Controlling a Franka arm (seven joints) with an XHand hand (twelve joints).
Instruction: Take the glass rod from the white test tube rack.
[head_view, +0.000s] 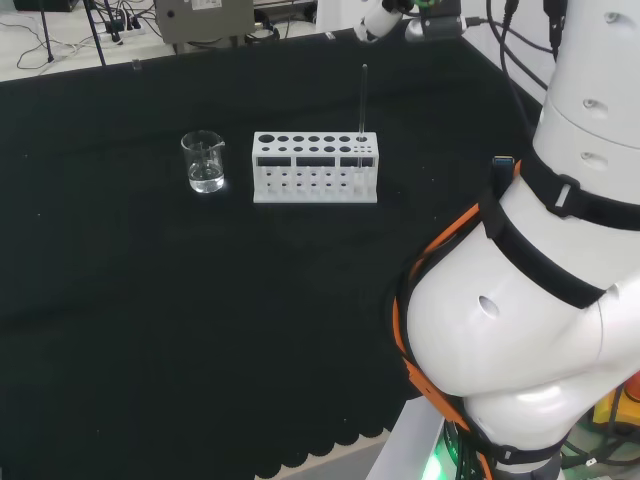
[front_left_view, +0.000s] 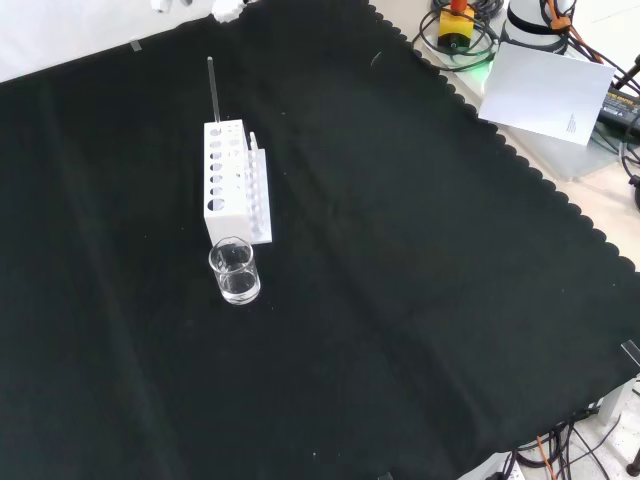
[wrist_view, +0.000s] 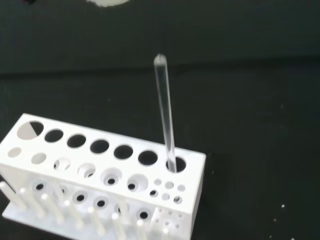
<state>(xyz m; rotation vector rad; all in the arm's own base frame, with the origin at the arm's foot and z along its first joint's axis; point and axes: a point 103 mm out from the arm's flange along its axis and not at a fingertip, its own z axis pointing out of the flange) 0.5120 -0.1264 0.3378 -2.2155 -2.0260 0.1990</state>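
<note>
**Glass rod upright in the end hole of the rack, robot hand high at the frame edge**

In the head view the white test tube rack (head_view: 315, 167) stands on the black-covered bench (head_view: 150, 330) in the upper middle of the frame. The glass rod (head_view: 363, 100) rises upright from the large hole at the rack's right end, its top well above the rack. Just to the left of the rack stands a small clear beaker (head_view: 204, 162) with a little clear liquid at the bottom, near the rack but apart from it.

In the front view the rack (front_left_view: 232, 182) sits in the upper left of the frame with the rod (front_left_view: 212, 90) at its upper end, and the beaker (front_left_view: 235, 271) stands just below the rack's lower end.

The wrist view looks down on the rack (wrist_view: 100, 175) from close by; the rod (wrist_view: 165, 112) stands in the last large hole of the back row and nothing touches it.

Part of the robot hand (head_view: 385, 18) shows at the top edge of the head view, above the rod and clear of it. I cannot tell whether its fingers are spread or curled.
</note>
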